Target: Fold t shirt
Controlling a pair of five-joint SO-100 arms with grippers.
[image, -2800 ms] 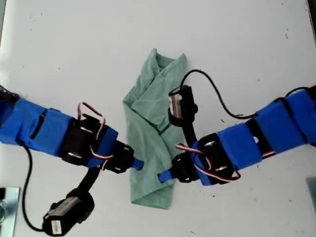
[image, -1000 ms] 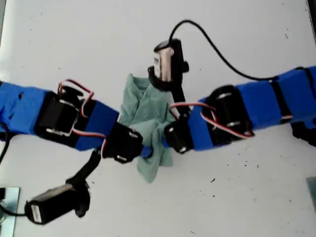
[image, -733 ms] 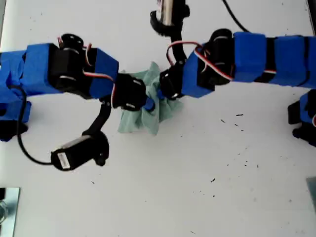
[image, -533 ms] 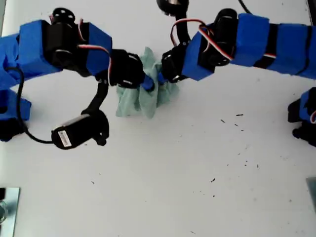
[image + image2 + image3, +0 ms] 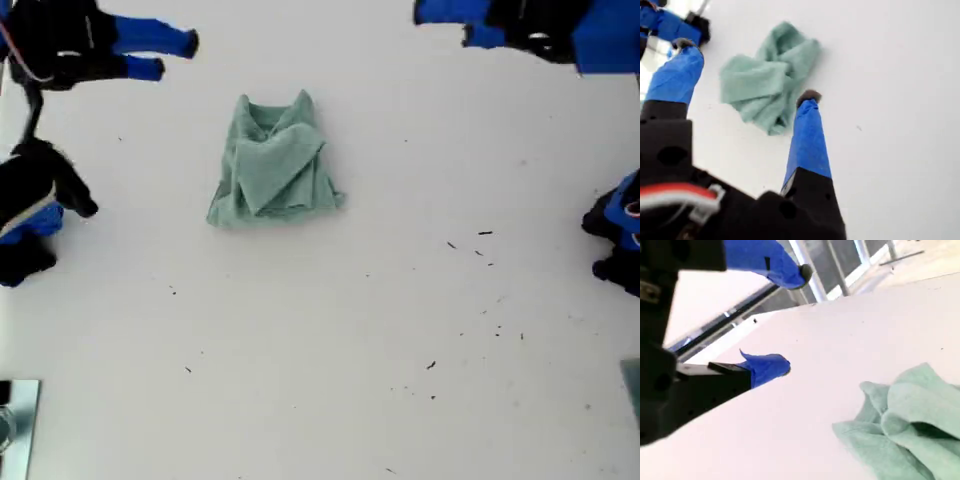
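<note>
A small sage-green cloth t shirt (image 5: pixel 272 163) lies in a rumpled, roughly folded bundle on a plain white table (image 5: pixel 400 350), toward the upper middle of the exterior view. Nothing touches it. Two blue-taped grippers sit well apart from it, one in the exterior view's upper left corner and one in its upper right corner. My first gripper (image 5: pixel 747 77) has its blue-taped fingers (image 5: pixel 807 135) spread wide and empty, the shirt (image 5: pixel 767 75) seen between them. My second gripper (image 5: pixel 782 317) is likewise spread and empty, with the shirt (image 5: pixel 905 425) lying on the table (image 5: pixel 765 440) off to one side.
</note>
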